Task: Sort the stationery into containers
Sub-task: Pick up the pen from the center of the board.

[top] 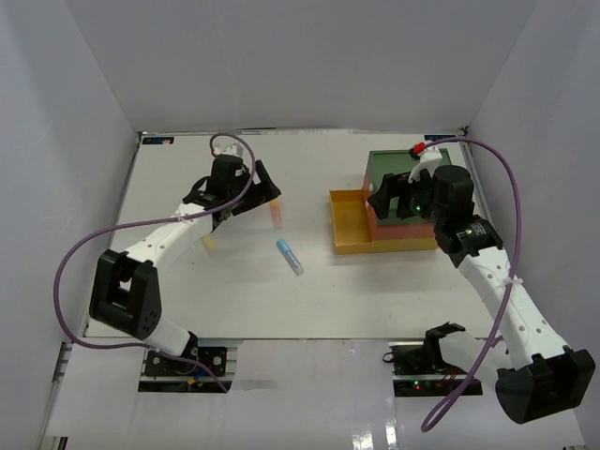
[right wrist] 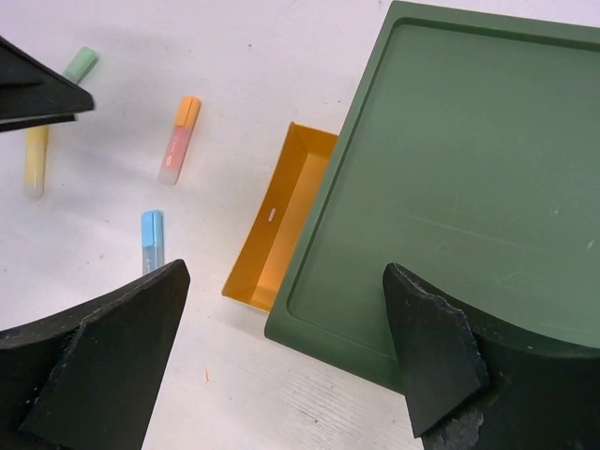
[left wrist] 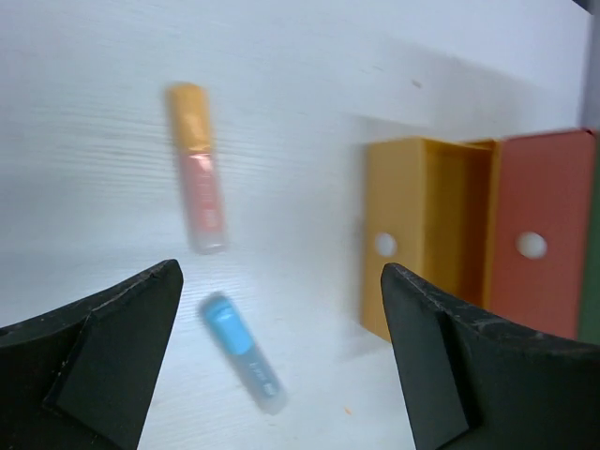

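Observation:
The containers are one stacked box: green top point(top: 412, 167), red-orange middle drawer point(top: 403, 228), and yellow bottom drawer point(top: 349, 223) pulled out to the left and empty. An orange-pink marker point(top: 276, 216) and a blue marker point(top: 290, 256) lie on the table left of the box; a yellow stick point(top: 208, 242) lies by the left arm. My left gripper point(top: 265, 190) is open and empty above the orange-pink marker point(left wrist: 197, 169) and the blue marker point(left wrist: 242, 352). My right gripper point(top: 387, 199) is open and empty over the green top point(right wrist: 469, 169). A teal marker point(right wrist: 81, 64) shows in the right wrist view.
The white table point(top: 281, 291) is enclosed by white walls at the back and both sides. A purple cable point(top: 70, 272) loops off each arm. The yellow drawer point(left wrist: 412, 234) and red-orange drawer point(left wrist: 539, 234) fronts face the left gripper point(left wrist: 281, 281).

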Motion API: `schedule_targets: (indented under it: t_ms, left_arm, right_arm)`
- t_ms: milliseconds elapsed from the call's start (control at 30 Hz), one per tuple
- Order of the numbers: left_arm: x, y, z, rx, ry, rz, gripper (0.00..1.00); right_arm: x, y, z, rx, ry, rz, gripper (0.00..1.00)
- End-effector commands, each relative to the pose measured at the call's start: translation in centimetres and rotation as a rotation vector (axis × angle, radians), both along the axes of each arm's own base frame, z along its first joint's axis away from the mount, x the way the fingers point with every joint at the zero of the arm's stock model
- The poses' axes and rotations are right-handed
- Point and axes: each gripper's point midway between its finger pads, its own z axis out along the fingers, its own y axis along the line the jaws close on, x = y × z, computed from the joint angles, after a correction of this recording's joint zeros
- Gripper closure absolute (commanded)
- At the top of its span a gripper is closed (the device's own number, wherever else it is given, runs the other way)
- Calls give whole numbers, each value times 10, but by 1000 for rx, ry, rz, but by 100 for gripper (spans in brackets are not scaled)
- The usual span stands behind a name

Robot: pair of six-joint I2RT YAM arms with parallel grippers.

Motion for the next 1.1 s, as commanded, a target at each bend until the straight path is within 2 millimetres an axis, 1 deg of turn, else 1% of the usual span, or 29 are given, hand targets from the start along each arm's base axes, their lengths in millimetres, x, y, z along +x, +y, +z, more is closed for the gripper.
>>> schedule_targets:
  t_ms: [0,67,100,167,200,233,300,367,400,433,467,500,533,567,600,633,667,733,767,833,867,900,933,967,1000,1033,1067]
  left_arm:
    - [-33,100,-47,318,166,245,3]
    - [-42,124,-53,351,193,294,4]
    - [-49,144,-66,364,234,337,6]
    - [-55,162,-76,374,267,377,7]
    - [-55,177,-81,384,284,419,7]
    - [-58,184,-87,395,303,432,8]
    - [-57,197,-98,407,336,460,8]
    - [-53,202,-103,409,348,469,9]
    - [-53,206,-110,408,373,471,10]
    - [-51,207,-112,406,380,472,10]
    - [-46,208,-113,403,377,474,12]
    - [-45,208,-121,407,397,469,13]
    - [-44,207,-124,404,404,464,14]
    - [-39,207,-124,401,403,462,16]
    - [-39,206,-131,403,424,454,17]
    - [-36,204,-132,397,428,452,18]
    - [-36,202,-134,388,436,446,22]
    - [-35,197,-137,363,446,432,27]
    - [-36,195,-138,356,448,427,34]
    - [-37,190,-140,338,454,407,43]
    - [-37,188,-139,328,454,397,52]
    - [-38,186,-139,318,454,387,57]
    - [-38,182,-139,303,454,372,62]
    - [-40,170,-138,270,457,333,67]
    - [-39,166,-136,261,451,321,74]
    - [-39,154,-132,227,446,282,76]
    - [-41,133,-124,184,430,219,78]
  right_arm:
    - [-4,-2,5,1,-29,-4,10]
    - [-6,-2,5,3,-35,1,10]
    - [-7,-2,6,4,-37,1,10]
    - [-8,-2,7,8,-43,7,10]
    - [-9,-2,8,9,-45,8,10]
    - [-10,-2,8,10,-46,9,10]
    - [-11,-2,9,11,-49,11,10]
    - [-11,-3,9,10,-53,7,10]
    - [-12,-3,7,7,-51,6,10]
    - [-12,-4,8,7,-54,3,10]
    - [-13,-4,7,6,-54,2,10]
    - [-13,-4,7,6,-54,2,10]
    - [-13,-4,6,5,-53,2,10]
    - [-13,-5,7,5,-54,-1,10]
    - [-13,-5,6,4,-54,0,10]
    - [-13,-5,7,4,-57,0,10]
    - [-13,-5,6,4,-54,0,10]
    - [-13,-6,7,2,-58,-3,10]
    - [-13,-5,7,3,-57,-2,10]
    - [-13,-6,6,3,-56,-3,10]
    - [-13,-6,6,3,-57,-3,10]
    - [-13,-6,6,3,-57,-3,10]
    - [-13,-6,7,4,-58,-3,10]
    - [-13,-6,6,4,-58,-3,10]
    - [-13,-6,6,4,-58,-3,10]
    - [-13,-5,7,5,-60,0,10]
    - [-13,-5,6,5,-60,-1,10]
